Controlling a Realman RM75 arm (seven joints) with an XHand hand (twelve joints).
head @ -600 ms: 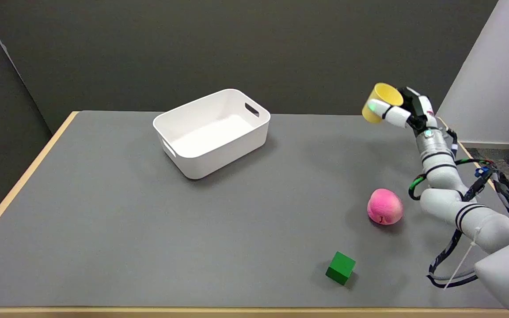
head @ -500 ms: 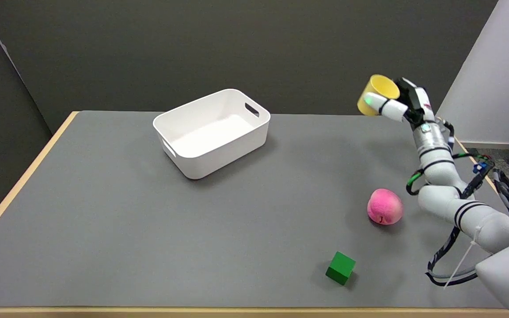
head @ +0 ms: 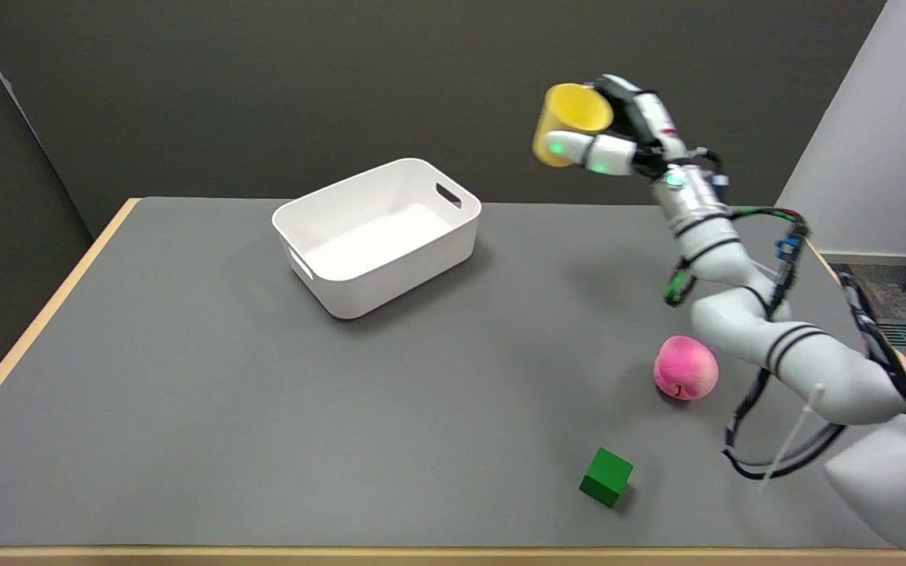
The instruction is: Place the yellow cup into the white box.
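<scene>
**Yellow cup held in the air beyond the desk's far edge, right of the white box**

Seen from above the near side of a grey desk [head: 225, 409] with a pale wooden rim. Reaching in from the lower right corner, a white jointed arm [head: 744, 322] wrapped in loose black cables, bent upward and leftward over the desk's right half. At its end, the right hand [head: 618, 137], black and white, wrapped around a yellow cup [head: 567, 122], with white fingers [head: 591, 152] lying across the cup's side and a small green light glowing on one of them. Cup tilted, open mouth turned up and toward the camera, raised high and clear of the desk surface, seen against the dark back wall. Not over the box; well apart from it, up and to the right.

Near the far edge, left of centre, a white box [head: 378, 271]: rectangular, open-topped, set at an angle, with slot handles in its short walls. Nothing visible inside.

On the right half of the desk, a pink round fruit-like toy [head: 685, 367], close beside the arm. Nearer the near edge, a green cube [head: 606, 476], apart from the toy.
</scene>
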